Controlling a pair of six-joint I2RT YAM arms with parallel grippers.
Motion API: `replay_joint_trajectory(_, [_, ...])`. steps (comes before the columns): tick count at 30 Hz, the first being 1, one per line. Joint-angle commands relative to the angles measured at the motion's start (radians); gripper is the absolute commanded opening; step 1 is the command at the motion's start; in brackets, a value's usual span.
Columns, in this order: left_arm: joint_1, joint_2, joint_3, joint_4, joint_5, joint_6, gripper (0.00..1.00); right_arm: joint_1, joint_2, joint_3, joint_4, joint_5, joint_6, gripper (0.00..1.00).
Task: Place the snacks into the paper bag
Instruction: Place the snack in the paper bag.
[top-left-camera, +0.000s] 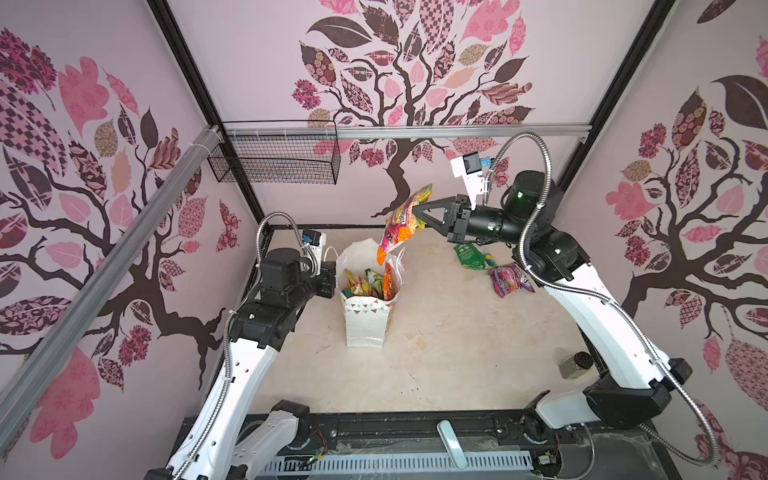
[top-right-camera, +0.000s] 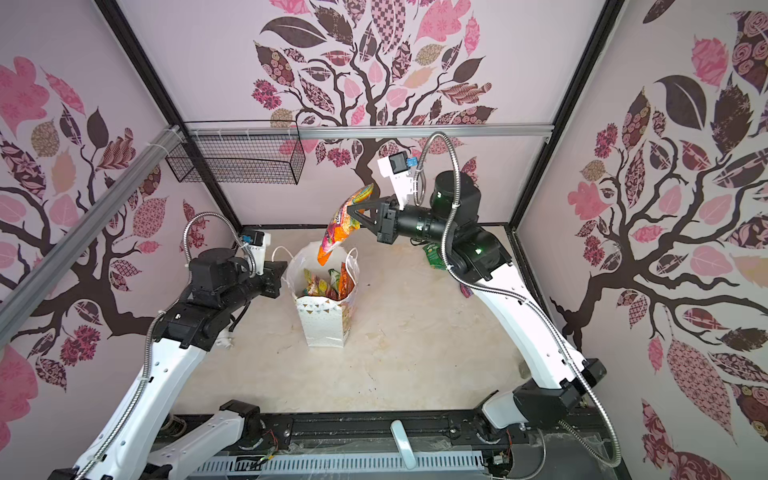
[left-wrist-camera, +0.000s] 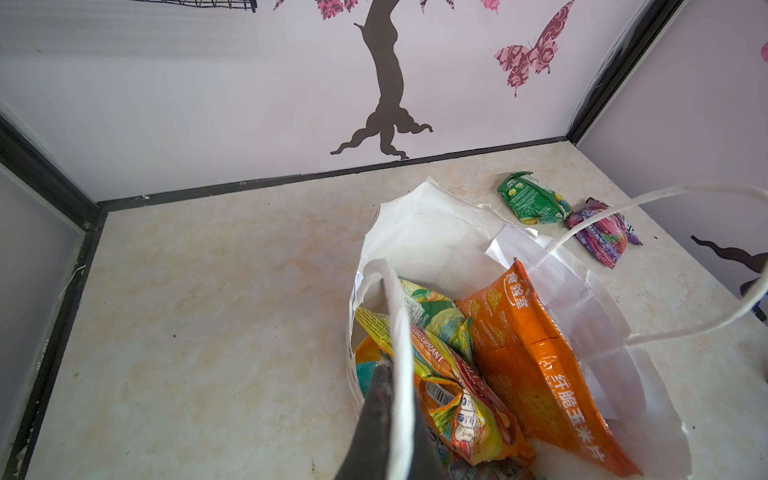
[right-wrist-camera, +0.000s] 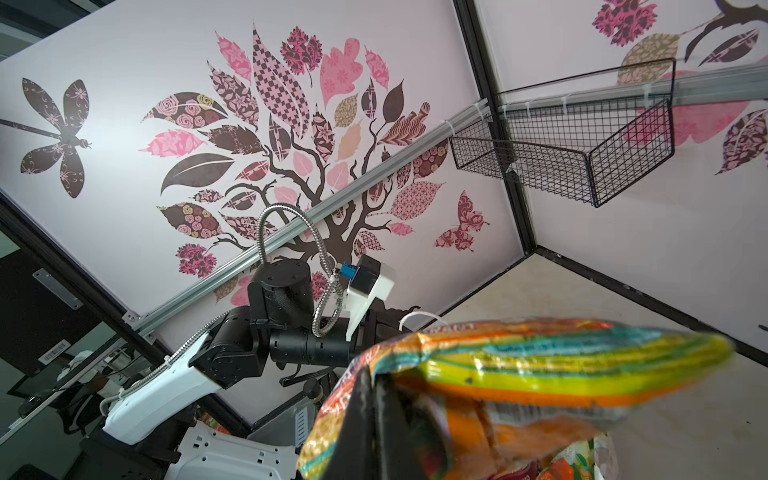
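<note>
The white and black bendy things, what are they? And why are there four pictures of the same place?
They are two robot arms. Two pictures look down from above, side by side like a pair of eyes. The other two come from a small camera on each arm's wrist. Each arm ends in a pincher called an end effector. The right end effector is pinched shut on an orange snack pouch, dangling it over the white paper bag. The left end effector is shut on the bag's handle. Several pouches sit in the bag already. On the table lie a green pouch, a purple pouch and a small jar. A wire basket hangs on the wall.
</note>
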Motion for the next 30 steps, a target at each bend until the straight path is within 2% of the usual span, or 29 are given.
replay_joint_trajectory(1, [0.001,-0.021,-0.015,0.038,-0.010,0.003,0.00,0.023,0.047,0.077,-0.040,-0.023,-0.050,0.00])
replay_joint_trajectory(10, [0.001,-0.022,-0.015,0.037,-0.009,0.003,0.00,0.076,0.136,0.165,-0.206,0.026,-0.140,0.00])
replay_joint_trajectory(17, [0.001,-0.024,-0.013,0.037,-0.009,0.004,0.00,0.120,0.194,0.193,-0.254,0.059,-0.180,0.00])
replay_joint_trajectory(25, [0.001,-0.029,-0.018,0.042,-0.009,0.004,0.00,0.136,0.354,0.363,-0.391,0.093,-0.243,0.00])
replay_joint_trajectory(30, [0.000,-0.030,-0.017,0.039,-0.009,0.003,0.00,0.140,0.418,0.389,-0.384,0.148,-0.253,0.00])
